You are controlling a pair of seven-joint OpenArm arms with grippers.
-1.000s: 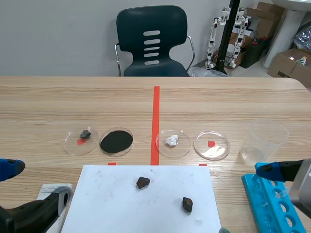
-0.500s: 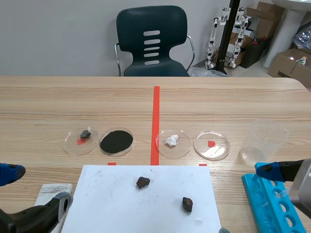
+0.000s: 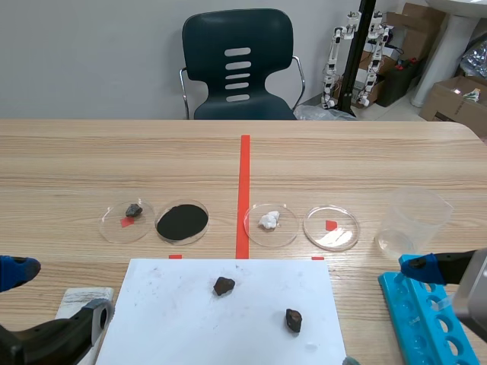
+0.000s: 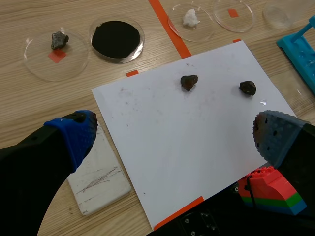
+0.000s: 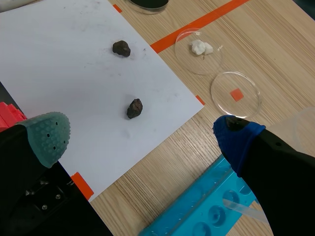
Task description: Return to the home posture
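Left pincer (image 4: pixel 173 132) spread, low over white sheet (image 4: pixel 147 113); right pincer (image 5: pixel 140 133) spread, dark stone (image 5: pixel 134 108) just ahead, blue rack (image 5: pixel 197 209) beside.

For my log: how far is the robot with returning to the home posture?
Looks done: the left gripper and right gripper sit low by the near edge of the table. In hand: nothing; both are open and empty. Left: perhaps small settling; I cannot confirm the exact home posture.

Bright, even light from overhead falls on the table (image 3: pixel 365 152), and shadows are faint and soft. Pale glare sits at 7 o'clock in the rightmost dish (image 3: pixel 341 218) and low on the beaker (image 3: pixel 415 217).
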